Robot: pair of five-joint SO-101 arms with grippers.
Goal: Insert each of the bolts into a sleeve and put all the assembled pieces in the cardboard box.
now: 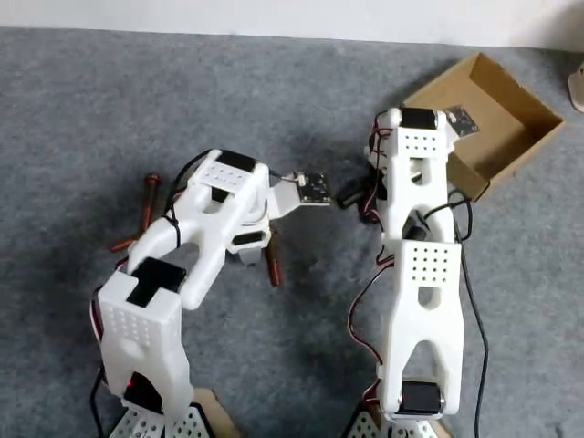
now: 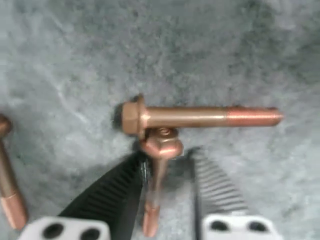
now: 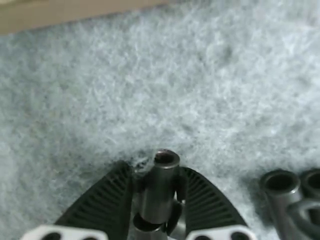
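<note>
Left wrist view: left end effector (image 2: 169, 160) is spread and straddles a bolt (image 2: 156, 192) lying on the table (image 2: 75, 60), one jaw against the shaft, the other just off it. Risk, judged: this bolt's head touches a second bolt (image 2: 200, 116) lying crosswise, so closing or lifting may drag or roll that one, and the round shaft may skid out of a lopsided pinch. Straddled bolt: long axis runs along the jaws, head away from the wrist, threaded tip toward it. Second bolt lies about square to it. Right end effector (image 3: 156, 171) pinches a sleeve (image 3: 159, 200), axis along the jaws, open bore outward, near spare sleeves (image 3: 280, 187); cardboard box (image 1: 502, 119) is close by.
</note>
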